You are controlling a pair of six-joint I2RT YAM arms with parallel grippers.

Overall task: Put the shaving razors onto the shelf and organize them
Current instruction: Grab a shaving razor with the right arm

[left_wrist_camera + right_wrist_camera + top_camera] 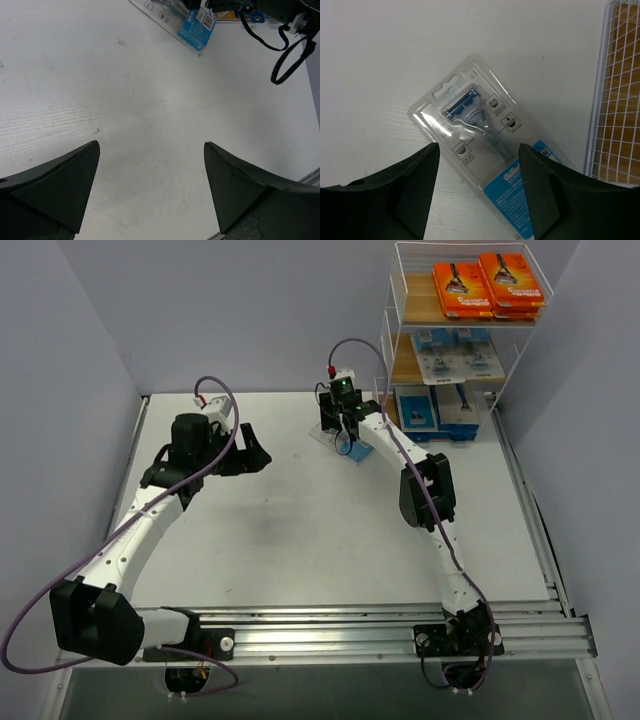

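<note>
Beside the shelf (615, 100), on the table (380, 65) | my right jaws part-open astride the blister pack (480, 145), not gripping; left jaws wide, empty | risk: slanted pack twists as I close.

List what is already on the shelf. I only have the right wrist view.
Observer: On the shelf, the top tier holds orange packs.
Operator: Give me the lower tiers.
Observer: Both hold blue-and-grey packs.
Operator: Locate the left gripper.
Observer: The left gripper hangs open over the table, well left of your blister pack.
</note>
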